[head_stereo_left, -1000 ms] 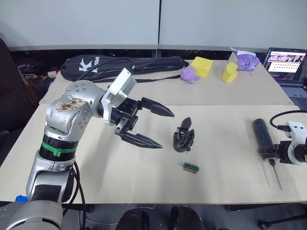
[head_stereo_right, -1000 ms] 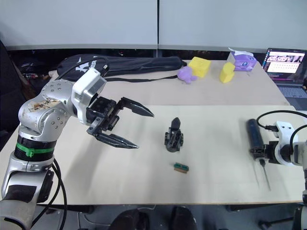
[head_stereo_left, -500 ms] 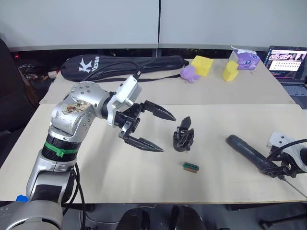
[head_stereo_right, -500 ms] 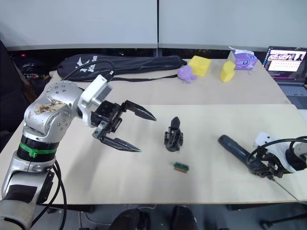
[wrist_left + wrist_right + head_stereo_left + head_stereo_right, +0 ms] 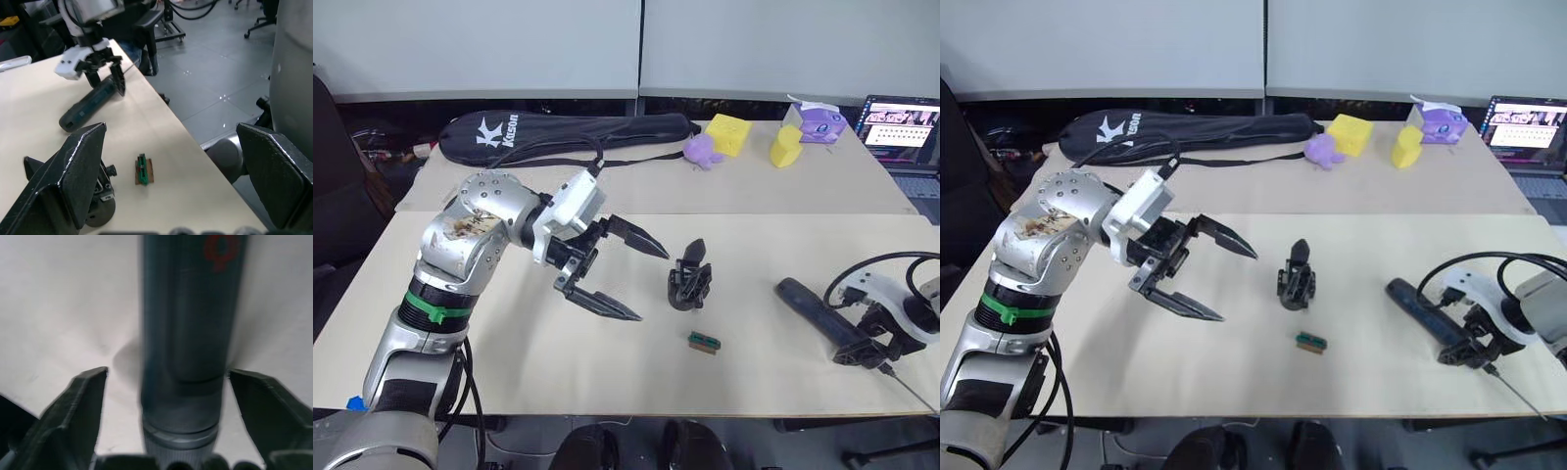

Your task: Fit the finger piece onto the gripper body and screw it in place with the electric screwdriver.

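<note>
The gripper body (image 5: 688,289) stands at the table's middle, and the finger piece (image 5: 694,251) rises tilted from its top. My left gripper (image 5: 652,285) hovers open just left of it, nothing between its fingers. The electric screwdriver (image 5: 815,305) lies flat on the table at the right, its thin bit (image 5: 907,389) pointing toward the near right edge. My right gripper (image 5: 864,350) straddles its bit end, open. In the right wrist view both fingers (image 5: 78,406) stand clear of the barrel (image 5: 188,333). The left wrist view shows the screwdriver (image 5: 88,105) beyond the gripper body (image 5: 103,195).
A small green-and-brown block (image 5: 703,341) lies just in front of the gripper body. On the far table lie a long black racket bag (image 5: 568,132), yellow foam pieces (image 5: 727,134), a purple toy (image 5: 702,150) and a laptop (image 5: 901,122). Office chairs (image 5: 161,24) stand past the table edge.
My right gripper swung the screwdriver round, laid it flat on the table and opened off it. My left gripper dipped slightly and turned, staying open.
</note>
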Controlling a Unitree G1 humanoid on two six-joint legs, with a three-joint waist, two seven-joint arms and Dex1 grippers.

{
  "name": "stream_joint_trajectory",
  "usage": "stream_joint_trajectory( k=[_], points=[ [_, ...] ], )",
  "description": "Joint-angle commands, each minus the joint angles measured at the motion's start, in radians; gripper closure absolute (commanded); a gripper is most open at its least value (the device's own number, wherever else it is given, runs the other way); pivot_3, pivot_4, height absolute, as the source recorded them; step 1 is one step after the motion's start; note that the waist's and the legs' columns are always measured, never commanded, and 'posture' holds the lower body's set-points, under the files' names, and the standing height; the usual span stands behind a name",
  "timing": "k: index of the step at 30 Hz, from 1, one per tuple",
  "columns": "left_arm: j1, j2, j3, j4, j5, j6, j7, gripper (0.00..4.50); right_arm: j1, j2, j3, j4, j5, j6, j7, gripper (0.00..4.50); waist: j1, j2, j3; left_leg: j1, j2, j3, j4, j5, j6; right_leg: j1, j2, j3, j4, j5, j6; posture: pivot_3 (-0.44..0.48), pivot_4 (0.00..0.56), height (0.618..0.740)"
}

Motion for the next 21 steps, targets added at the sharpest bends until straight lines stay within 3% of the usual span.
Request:
stream_joint_trajectory(
  k=[1,4,7,10,13,15,21],
  points=[
    [0.001,0.002,-0.001,-0.036,0.005,-0.027,0.0,0.0,0.051,-0.01,0.012,-0.005,-0.018,-0.04,0.004,1.64,0.004,0.0,0.0,0.0,0.0,0.0,0.0,0.0,0.0,0.0,0.0,0.0,0.0,0.0,0.0,0.0,0.15,0.74],
    [0.02,0.012,-0.003,-0.045,-0.001,-0.013,0.002,0.0,0.135,-0.049,-0.078,-0.072,-0.002,-0.216,-0.02,2.59,0.011,0.0,0.0,-0.001,0.0,-0.002,0.001,0.0,0.0,0.001,0.0,-0.002,0.0,0.0,0.0,0.0,0.15,0.74],
    [0.07,0.025,-0.016,-0.046,0.01,-0.031,-0.012,0.0,0.272,-0.057,-0.318,-0.215,0.092,-0.433,-0.03,2.6,0.011,0.0,0.0,-0.001,0.0,-0.003,0.0,0.0,0.0,0.0,0.0,-0.004,-0.001,0.0,0.0,0.0,0.15,0.74],
    [0.125,0.041,-0.035,-0.043,0.006,-0.052,-0.034,0.0,0.473,0.023,-0.664,-0.479,0.256,-0.304,0.023,2.6,0.009,0.001,0.0,-0.002,0.001,-0.003,-0.001,0.0,0.0,-0.001,0.0,-0.004,0.0,0.0,0.0,0.0,0.15,0.74],
    [0.168,0.026,-0.057,-0.008,0.051,-0.117,-0.033,0.0,0.582,0.215,-0.973,-0.764,0.442,-0.106,-0.067,2.6,0.011,0.001,0.001,-0.001,0.001,-0.003,0.0,0.001,-0.002,-0.001,0.002,-0.004,0.001,0.0,0.0,0.0,0.15,0.74],
    [0.188,0.009,-0.076,0.022,0.079,-0.155,-0.034,0.0,0.615,0.368,-1.081,-0.913,0.513,-0.052,-0.202,2.6,0.013,0.001,0.001,-0.001,0.001,-0.005,0.0,0.001,-0.002,0.001,0.0,-0.003,0.001,0.0,0.0,0.0,0.15,0.74],
    [0.235,-0.054,-0.113,0.119,0.151,-0.274,-0.022,0.0,0.645,0.792,-1.139,-1.198,0.646,-0.036,-0.64,2.6,0.019,-0.002,0.0,-0.002,-0.001,-0.005,-0.001,0.0,-0.001,-0.001,-0.001,0.002,0.0,0.0,-0.001,0.0,0.15,0.74]
  ],
)
